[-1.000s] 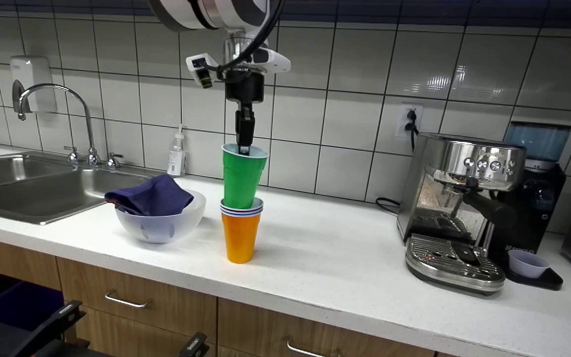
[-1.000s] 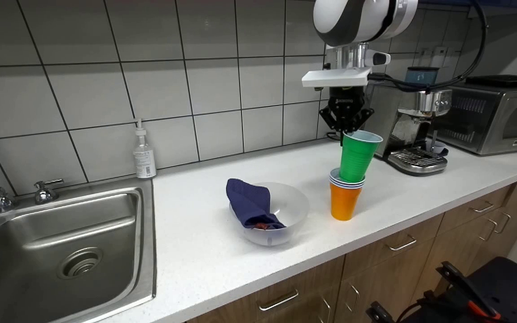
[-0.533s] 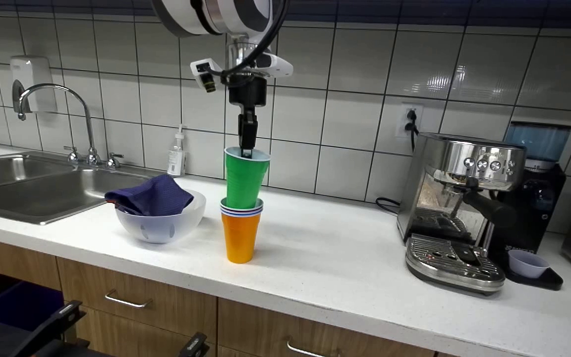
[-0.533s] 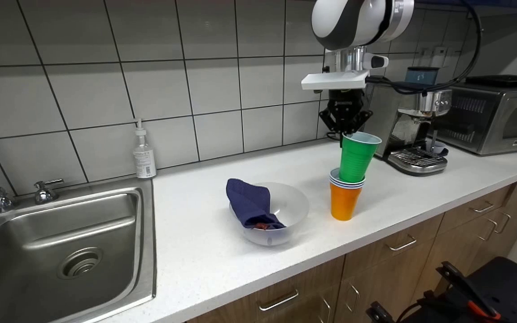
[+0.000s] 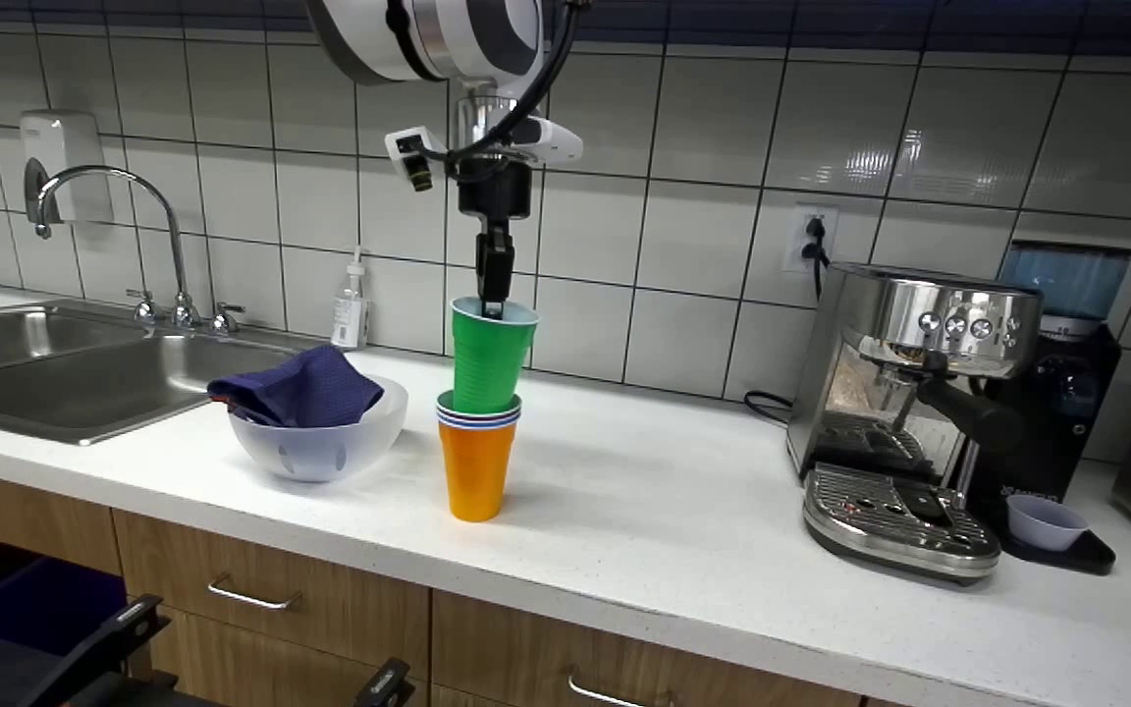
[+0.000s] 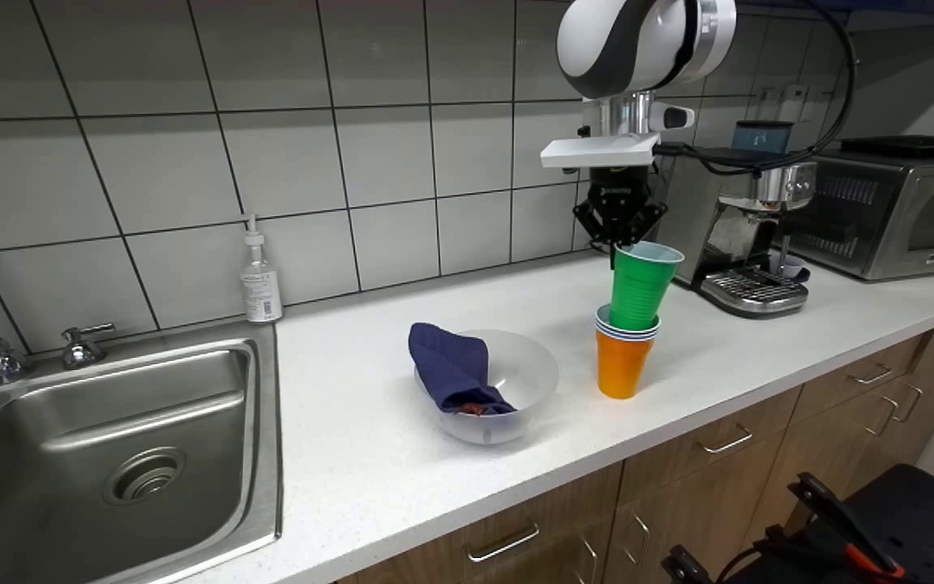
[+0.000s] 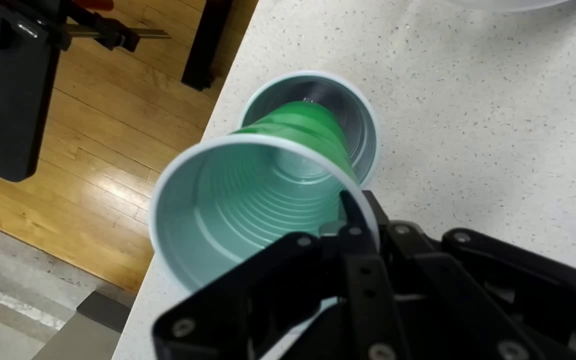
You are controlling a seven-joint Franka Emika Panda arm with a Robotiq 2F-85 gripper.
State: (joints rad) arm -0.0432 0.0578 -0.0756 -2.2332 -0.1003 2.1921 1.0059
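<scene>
My gripper [image 5: 492, 310] is shut on the rim of a green cup [image 5: 489, 365], one finger inside the cup and one outside, as the wrist view shows at the gripper [image 7: 360, 201]. The green cup [image 6: 641, 285] leans a little to the right in both exterior views. Its base reaches into the mouth of an orange cup [image 5: 476, 469], which stands upright on the counter with several pale rims nested at its top. From above, the green cup [image 7: 308, 122] enters the stack at a slant, and its wide mouth hides part of the rims below.
A translucent bowl [image 6: 533, 389] with a dark blue cloth [image 6: 449, 365] stands beside the cups. Beyond it lie a steel sink [image 5: 84, 417] and a soap bottle [image 5: 350, 312]. An espresso machine [image 5: 904, 393] stands at the right. The counter's front edge [image 5: 408, 552] is close.
My gripper and the green cup have moved down slightly, so the cup sits a bit deeper in the orange stack. The grip on its rim is unchanged; the orange stack has stayed still.
</scene>
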